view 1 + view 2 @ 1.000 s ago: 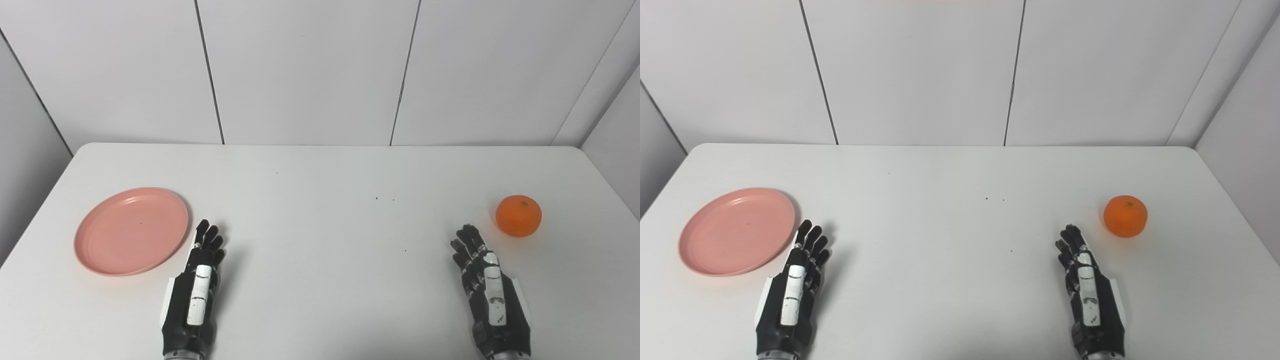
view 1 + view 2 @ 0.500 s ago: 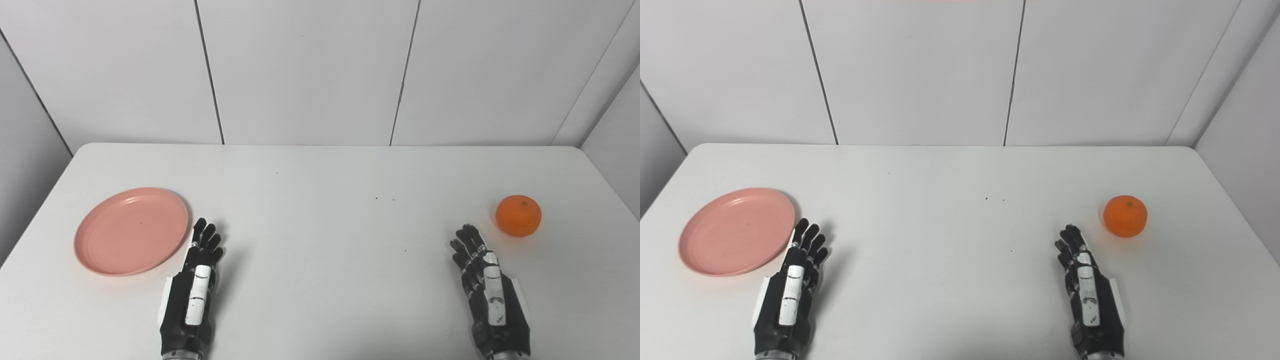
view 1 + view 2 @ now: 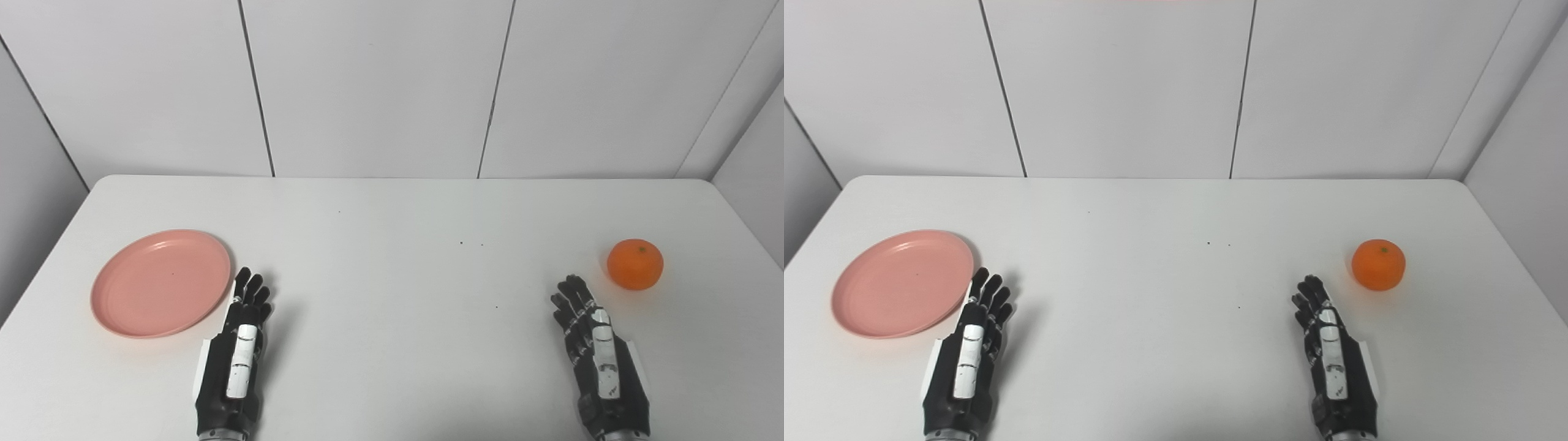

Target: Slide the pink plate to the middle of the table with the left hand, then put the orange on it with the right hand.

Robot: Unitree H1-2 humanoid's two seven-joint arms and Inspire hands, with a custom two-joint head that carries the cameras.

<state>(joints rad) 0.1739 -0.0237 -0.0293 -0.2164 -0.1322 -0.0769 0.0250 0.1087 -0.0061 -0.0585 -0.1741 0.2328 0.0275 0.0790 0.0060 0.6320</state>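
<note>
Hands resting apart, plate and orange untouched

Both hands are seen low over the white bench (image 3: 392,343), fingers stretched out and spread, nothing held. After them, by size, the bench itself is found filling the lower half, backed by pale wall panels. The pink plate (image 3: 161,283) is set flat on the bench's left side, and its right rim is just beside the fingertips of the left hand (image 3: 236,358); whether they touch cannot be told. The right hand (image 3: 599,361) is laid on the right side, its fingertips near the orange (image 3: 635,264) but apart from it. The orange is sat alone toward the right edge, well apart from the plate.
</note>
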